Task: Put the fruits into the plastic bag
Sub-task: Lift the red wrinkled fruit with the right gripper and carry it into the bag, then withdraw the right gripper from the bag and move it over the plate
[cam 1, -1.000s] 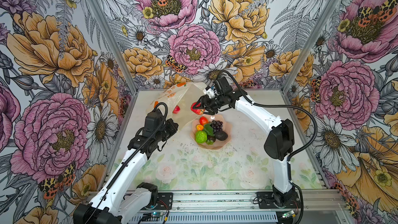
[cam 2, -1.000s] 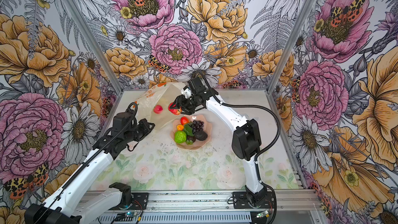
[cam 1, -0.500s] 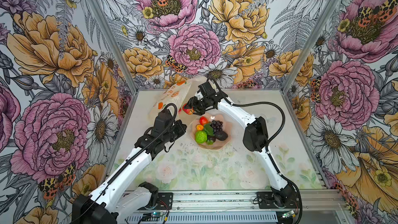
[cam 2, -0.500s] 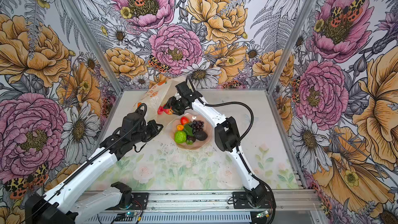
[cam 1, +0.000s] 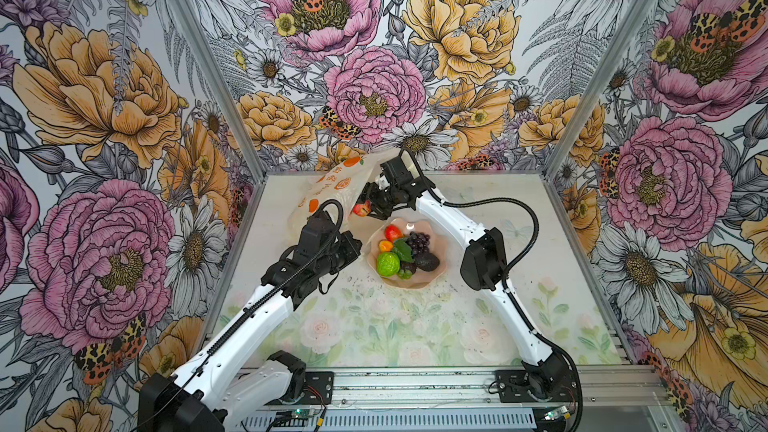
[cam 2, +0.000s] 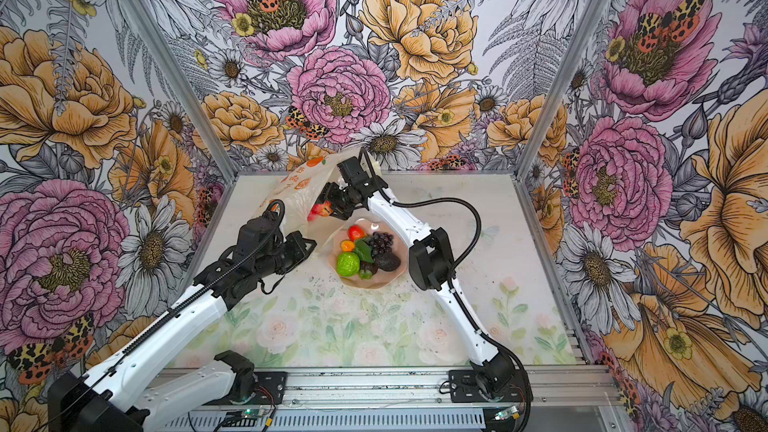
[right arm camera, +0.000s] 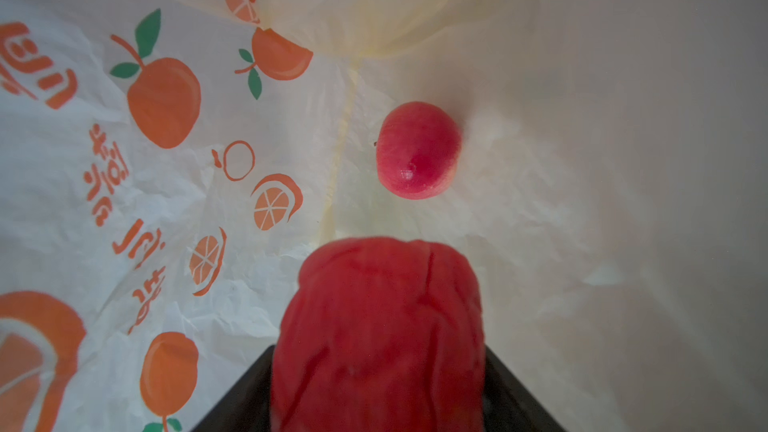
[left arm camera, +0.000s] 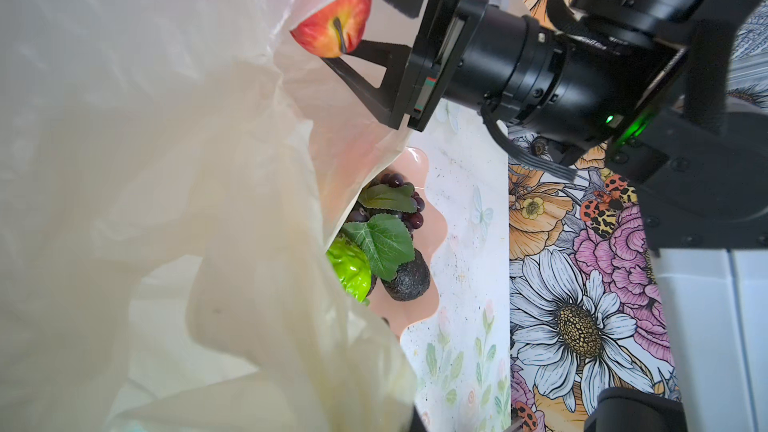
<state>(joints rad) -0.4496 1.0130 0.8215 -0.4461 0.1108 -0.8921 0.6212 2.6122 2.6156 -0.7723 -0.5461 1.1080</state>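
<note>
The plastic bag lies at the back left, pale yellow with orange fruit prints, its mouth held up. My left gripper is shut on the bag's lower edge; bag film hides its jaws in the left wrist view. My right gripper sits at the bag's mouth, opening around a red apple. A second red apple rests inside the bag. The other fruits lie in a pink bowl: a lime-green fruit, grapes, an avocado, a small orange.
The pink bowl stands mid-table, just right of my left gripper and under the right forearm. Flowered walls close in the back and both sides. A metal rail carries both arm bases along the front edge.
My right gripper has carried the apple leftward to the bag's mouth. My left gripper has moved right toward the bowl with the bag's edge, and the bag has bunched up.
</note>
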